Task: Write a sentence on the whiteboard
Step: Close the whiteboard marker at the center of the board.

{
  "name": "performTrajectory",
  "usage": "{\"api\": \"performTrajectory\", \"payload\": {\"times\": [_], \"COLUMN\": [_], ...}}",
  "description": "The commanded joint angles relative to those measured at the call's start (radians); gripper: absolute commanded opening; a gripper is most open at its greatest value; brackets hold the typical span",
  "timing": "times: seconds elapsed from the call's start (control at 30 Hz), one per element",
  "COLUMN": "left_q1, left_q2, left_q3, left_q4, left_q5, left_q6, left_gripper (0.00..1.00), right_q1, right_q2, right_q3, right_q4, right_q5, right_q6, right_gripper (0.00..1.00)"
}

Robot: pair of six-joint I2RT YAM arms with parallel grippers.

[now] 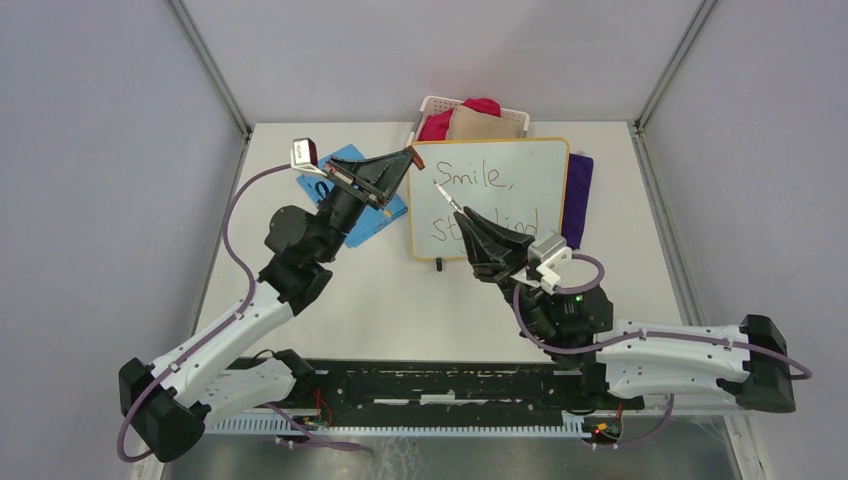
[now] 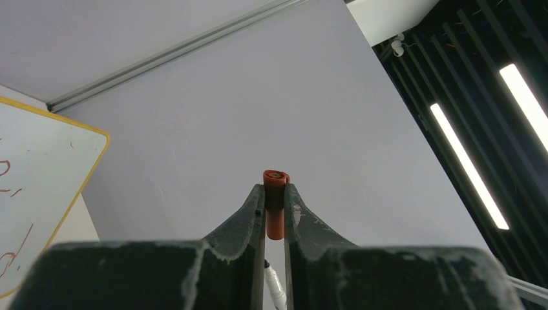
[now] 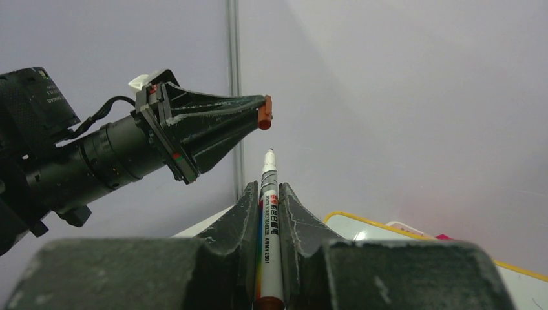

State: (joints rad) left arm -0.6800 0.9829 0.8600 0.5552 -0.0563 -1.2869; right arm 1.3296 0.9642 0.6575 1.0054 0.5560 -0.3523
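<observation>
The whiteboard point(image 1: 520, 205) lies at the table's back middle, yellow-framed. The sentence point(image 1: 478, 179) reads "Smile," in dark red; the second line is partly hidden behind my right gripper. My left gripper point(image 1: 410, 154) hovers at the board's top left corner, shut on an orange-red marker cap point(image 2: 275, 208). My right gripper point(image 1: 462, 216) is above the board's lower left, shut on a white marker point(image 3: 267, 213) with its bare tip point(image 1: 439, 188) pointing up toward the cap point(image 3: 263, 113). The tip and cap are a short way apart. The board's corner shows in the left wrist view point(image 2: 39, 181).
A blue card point(image 1: 385, 215) lies left of the board under my left arm. A purple cloth point(image 1: 578, 195) lies along the board's right edge. A white basket point(image 1: 432, 104) with red and tan cloths stands behind the board. Metal frame posts rise at the back corners.
</observation>
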Motion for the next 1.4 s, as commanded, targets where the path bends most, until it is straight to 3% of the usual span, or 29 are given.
{"api": "performTrajectory", "payload": {"times": [0.0, 1.37], "left_q1": [-0.012, -0.033], "left_q2": [-0.024, -0.047], "left_q3": [-0.003, -0.012], "left_q4": [0.023, 0.0], "left_q5": [-0.05, -0.038], "left_q6": [-0.051, -0.041], "left_gripper": [0.02, 0.02], "right_q1": [0.005, 0.005], "right_q2": [0.021, 0.081], "right_q3": [0.069, 0.114], "right_q4": [0.067, 0.085], "right_q5": [-0.023, -0.001], "right_q6": [0.013, 0.012], "right_gripper": [0.0, 0.0]}}
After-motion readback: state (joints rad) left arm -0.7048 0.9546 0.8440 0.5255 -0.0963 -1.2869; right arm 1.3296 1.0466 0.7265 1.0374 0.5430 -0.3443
